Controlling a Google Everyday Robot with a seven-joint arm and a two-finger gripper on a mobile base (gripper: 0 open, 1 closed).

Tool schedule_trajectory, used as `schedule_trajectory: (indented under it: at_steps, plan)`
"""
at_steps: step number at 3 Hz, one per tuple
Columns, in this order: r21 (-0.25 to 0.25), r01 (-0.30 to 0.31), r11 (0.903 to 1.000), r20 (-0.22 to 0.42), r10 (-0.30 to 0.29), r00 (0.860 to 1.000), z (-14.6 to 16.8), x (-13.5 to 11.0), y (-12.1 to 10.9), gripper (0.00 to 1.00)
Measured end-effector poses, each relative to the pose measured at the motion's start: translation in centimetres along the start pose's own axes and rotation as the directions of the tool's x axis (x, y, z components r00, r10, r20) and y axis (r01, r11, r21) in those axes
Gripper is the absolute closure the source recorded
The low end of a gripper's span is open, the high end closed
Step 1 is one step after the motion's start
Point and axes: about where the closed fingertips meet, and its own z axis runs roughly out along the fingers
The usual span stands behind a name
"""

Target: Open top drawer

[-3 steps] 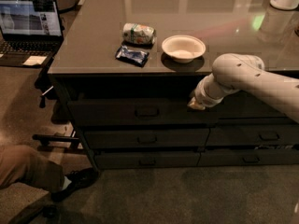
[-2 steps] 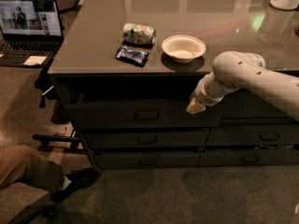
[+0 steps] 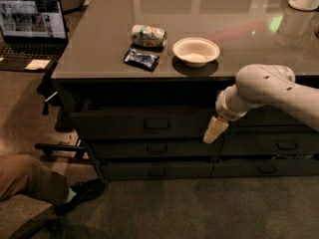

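Observation:
The top drawer is the wide dark grey front just under the left part of the counter, with a small bar handle at its middle. Its front seems to stand slightly forward of the two shallower drawers below it. My gripper, cream-coloured at the end of the white arm, points down in front of the drawer's right end, well right of the handle. It holds nothing that I can see.
On the counter lie a can on its side, a blue packet and a white bowl. More drawers are on the right. An open laptop is at the far left. A person's leg and shoe are at the lower left.
My gripper has opened wider and moved a little, staying near the top drawer's right end. The drawer front has slid a little further out.

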Motion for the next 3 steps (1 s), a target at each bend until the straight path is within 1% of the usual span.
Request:
schedule_trajectory:
  at_steps: [1,2,3]
  plan:
    - [-0.002,-0.003,1.0000,-0.001,0.003,1.000,0.0,0.6,0.4,0.00]
    - [-0.030,0.016,0.9994,0.009,-0.016,1.000,1.0,0.3,0.4,0.00]
    - [-0.085,0.047,0.9953,0.021,-0.045,0.999,2.7,-0.4,0.4,0.00]
